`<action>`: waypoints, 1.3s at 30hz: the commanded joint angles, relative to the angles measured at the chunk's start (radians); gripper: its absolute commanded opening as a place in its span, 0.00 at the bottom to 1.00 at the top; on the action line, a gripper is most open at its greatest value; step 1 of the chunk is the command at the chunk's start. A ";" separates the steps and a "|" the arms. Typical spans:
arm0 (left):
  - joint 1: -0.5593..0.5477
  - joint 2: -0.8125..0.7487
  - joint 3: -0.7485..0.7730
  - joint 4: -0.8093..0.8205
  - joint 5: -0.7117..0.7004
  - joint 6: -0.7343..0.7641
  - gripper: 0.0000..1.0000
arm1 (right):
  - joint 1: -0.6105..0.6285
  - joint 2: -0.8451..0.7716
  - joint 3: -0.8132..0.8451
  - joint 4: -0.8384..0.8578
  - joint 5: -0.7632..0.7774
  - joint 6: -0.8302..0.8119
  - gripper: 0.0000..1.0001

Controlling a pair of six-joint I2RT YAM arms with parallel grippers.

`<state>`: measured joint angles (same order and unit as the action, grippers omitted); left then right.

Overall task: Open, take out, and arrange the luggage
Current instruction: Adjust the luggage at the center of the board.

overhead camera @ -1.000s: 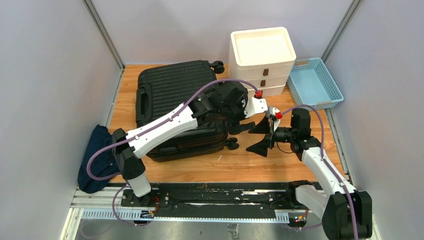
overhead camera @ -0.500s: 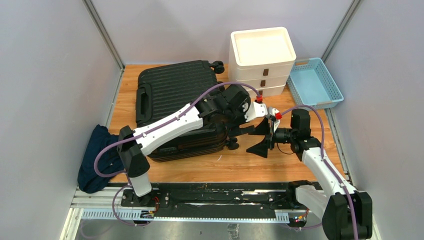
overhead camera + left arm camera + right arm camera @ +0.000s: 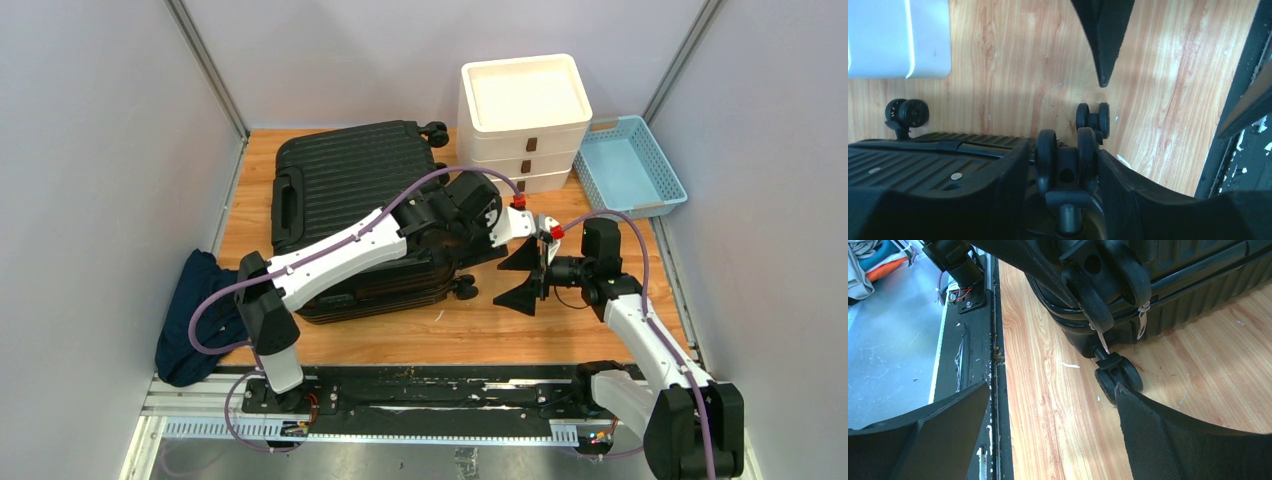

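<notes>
Luggage point(image 3: 350, 190): lies flat and zipped shut on the wooden table point(image 3: 560, 330), ribbed shell up, carry handle point(image 3: 288, 205) on the side away from the wheels.

Left gripper point(image 3: 1064, 155) is down at the luggage's wheel end. Its two fingers point(image 3: 998, 190) straddle one twin wheel point(image 3: 1047, 155) at the upper corner, very close on both sides. I cannot tell whether they are pressing on it or only flanking it. A second wheel point(image 3: 1093, 117) sits just beyond on the wood.

Right gripper point(image 3: 525, 277) hangs just off the same wheel end, jaws spread fully wide and holding nothing. In its wrist view one finger point(image 3: 1173, 440) is close beside the luggage's lower corner wheel point(image 3: 1118, 375).

White drawer unit point(image 3: 522, 120): just past the luggage's far wheel corner.

Blue basket point(image 3: 655, 170): beyond the drawers, farther from the luggage.

Dark blue cloth point(image 3: 195, 320): bunched off the luggage's near handle-side corner.
</notes>
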<state>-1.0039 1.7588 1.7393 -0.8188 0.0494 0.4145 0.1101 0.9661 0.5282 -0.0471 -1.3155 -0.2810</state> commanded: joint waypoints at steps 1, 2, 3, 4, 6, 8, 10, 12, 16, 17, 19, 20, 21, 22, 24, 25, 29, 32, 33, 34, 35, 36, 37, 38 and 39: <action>-0.004 0.004 0.003 -0.008 -0.011 0.007 0.53 | -0.015 -0.004 0.021 -0.014 -0.008 -0.019 1.00; -0.004 0.005 0.003 -0.008 -0.014 0.009 0.50 | -0.015 -0.003 0.020 -0.010 -0.013 -0.014 1.00; -0.004 0.005 0.003 -0.008 -0.016 0.010 0.47 | -0.015 -0.003 0.018 -0.005 -0.015 -0.009 1.00; -0.003 0.004 0.003 -0.008 -0.016 0.014 0.45 | -0.015 -0.001 0.015 0.004 -0.017 -0.003 1.00; -0.003 0.004 0.005 -0.008 -0.015 0.019 0.44 | -0.015 -0.003 0.012 0.016 -0.018 0.004 1.00; -0.004 0.000 0.008 -0.008 -0.012 0.032 0.40 | -0.015 -0.008 0.012 0.022 -0.019 0.005 1.00; -0.004 -0.003 0.008 -0.008 -0.011 0.047 0.36 | -0.014 -0.011 0.010 0.030 -0.020 0.008 1.00; -0.003 -0.005 0.008 -0.008 -0.007 0.058 0.30 | -0.013 -0.008 0.010 0.033 -0.019 0.011 1.00; -0.002 0.004 0.016 -0.008 0.000 0.066 0.21 | -0.011 0.000 0.013 0.033 -0.012 0.011 1.00; -0.002 0.008 0.018 -0.008 -0.001 0.067 0.19 | -0.012 0.000 0.013 0.035 -0.010 0.011 1.00; -0.002 0.011 0.026 -0.008 -0.008 0.069 0.13 | -0.009 0.001 0.013 0.039 0.000 0.014 1.00; -0.002 0.011 0.029 -0.007 -0.016 0.070 0.12 | -0.008 0.001 0.012 0.038 0.009 0.020 1.00; -0.002 0.010 0.031 -0.009 -0.021 0.074 0.10 | -0.006 0.001 0.008 0.074 0.020 0.035 1.00; -0.002 0.009 0.033 -0.008 -0.026 0.077 0.08 | -0.005 0.002 0.001 0.102 0.024 0.054 1.00; -0.002 0.003 0.038 -0.008 -0.033 0.084 0.07 | -0.003 0.004 -0.009 0.147 0.031 0.087 1.00; -0.002 0.001 0.040 -0.008 -0.035 0.089 0.06 | -0.001 0.006 -0.010 0.158 0.035 0.096 1.00; -0.002 0.000 0.046 -0.008 -0.048 0.111 0.04 | 0.003 0.019 0.001 0.162 0.054 0.104 1.00; 0.002 0.018 0.070 -0.006 -0.106 0.114 0.03 | 0.003 0.023 0.000 0.183 0.081 0.125 1.00; 0.007 0.027 0.084 -0.006 -0.113 0.108 0.02 | 0.004 0.024 -0.004 0.203 0.093 0.140 1.00; 0.011 0.036 0.098 -0.006 -0.119 0.098 0.02 | 0.005 0.025 -0.012 0.228 0.104 0.156 1.00; 0.016 0.050 0.122 -0.006 -0.127 0.088 0.02 | 0.005 0.027 -0.022 0.256 0.115 0.172 1.00; 0.020 0.061 0.141 -0.006 -0.135 0.080 0.02 | 0.007 0.029 -0.030 0.281 0.127 0.184 1.00; 0.022 0.070 0.158 -0.005 -0.147 0.073 0.02 | 0.009 0.032 -0.039 0.307 0.136 0.188 1.00; 0.024 0.081 0.176 -0.005 -0.157 0.068 0.01 | 0.013 0.037 -0.048 0.331 0.145 0.188 1.00; 0.027 0.091 0.193 -0.005 -0.167 0.064 0.01 | 0.018 0.042 -0.057 0.353 0.152 0.184 1.00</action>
<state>-1.0115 1.8061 1.8519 -0.8616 0.0132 0.4778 0.1116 0.9928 0.5140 0.1837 -1.2148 -0.1295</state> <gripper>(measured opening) 0.073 0.999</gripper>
